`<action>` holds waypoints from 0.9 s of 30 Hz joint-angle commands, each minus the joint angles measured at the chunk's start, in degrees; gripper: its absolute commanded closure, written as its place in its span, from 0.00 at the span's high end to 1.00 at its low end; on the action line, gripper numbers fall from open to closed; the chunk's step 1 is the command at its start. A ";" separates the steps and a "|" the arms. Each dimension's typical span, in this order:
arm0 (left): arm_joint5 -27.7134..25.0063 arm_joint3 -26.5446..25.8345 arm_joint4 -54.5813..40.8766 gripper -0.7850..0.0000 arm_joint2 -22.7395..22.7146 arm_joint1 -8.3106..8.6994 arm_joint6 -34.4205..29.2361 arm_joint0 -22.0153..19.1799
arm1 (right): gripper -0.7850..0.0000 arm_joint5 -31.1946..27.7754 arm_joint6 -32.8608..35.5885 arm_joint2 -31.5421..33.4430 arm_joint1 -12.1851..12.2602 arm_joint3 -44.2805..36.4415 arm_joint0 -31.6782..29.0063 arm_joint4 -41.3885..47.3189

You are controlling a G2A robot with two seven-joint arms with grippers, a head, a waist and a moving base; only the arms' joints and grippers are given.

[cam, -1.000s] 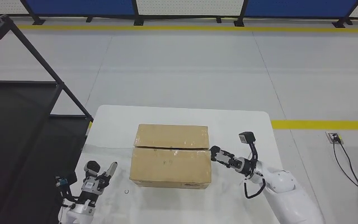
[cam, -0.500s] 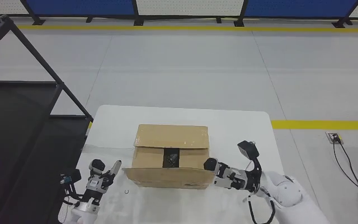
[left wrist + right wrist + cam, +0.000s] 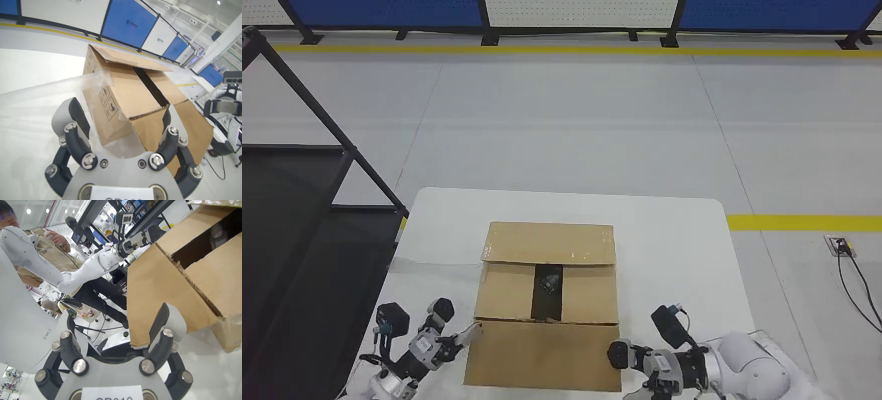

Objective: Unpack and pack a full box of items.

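Gaping corrugated brown cardboard box

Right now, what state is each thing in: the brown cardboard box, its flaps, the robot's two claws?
Brown cardboard box: partly open.
Near outer flap: folded outward.
Far outer flap: lying shut.
Inner flaps: down, dark gap between.
Left gripper: open.
Right gripper: open.

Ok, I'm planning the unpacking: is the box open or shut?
Partly open: on the box, the near flap is folded out toward the robot, the far flap lies flat, inner flaps leave a dark gap.
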 commanded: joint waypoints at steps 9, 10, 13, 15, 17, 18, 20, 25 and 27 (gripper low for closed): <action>-3.29 0.77 11.10 1.00 1.38 0.83 -1.45 0.11 | 1.00 -0.16 -0.16 -6.04 1.63 3.09 5.95 6.04; -3.04 0.97 11.99 1.00 1.74 0.83 -0.92 0.12 | 1.00 -0.06 -0.07 -6.41 1.77 3.18 6.49 6.96; -2.34 1.54 13.17 1.00 2.39 0.86 0.63 0.08 | 1.00 0.19 0.11 -6.38 1.94 4.35 7.88 13.59; -1.99 2.14 12.50 1.00 2.80 0.86 1.14 0.00 | 1.00 1.18 1.08 -6.10 2.01 5.11 8.63 18.94; -1.93 2.49 11.70 1.00 2.92 0.86 1.06 -0.12 | 1.00 1.41 1.41 -5.98 2.04 5.23 8.84 19.42; -1.93 2.49 11.70 1.00 2.92 0.86 1.06 -0.12 | 1.00 1.41 1.41 -5.98 2.04 5.23 8.84 19.42; -1.93 2.49 11.70 1.00 2.92 0.86 1.06 -0.12 | 1.00 1.41 1.41 -5.98 2.04 5.23 8.84 19.42; -1.93 2.49 11.70 1.00 2.92 0.86 1.06 -0.12 | 1.00 1.41 1.41 -5.98 2.04 5.23 8.84 19.42; -1.93 2.49 11.70 1.00 2.92 0.86 1.06 -0.12 | 1.00 1.41 1.41 -5.98 2.04 5.23 8.84 19.42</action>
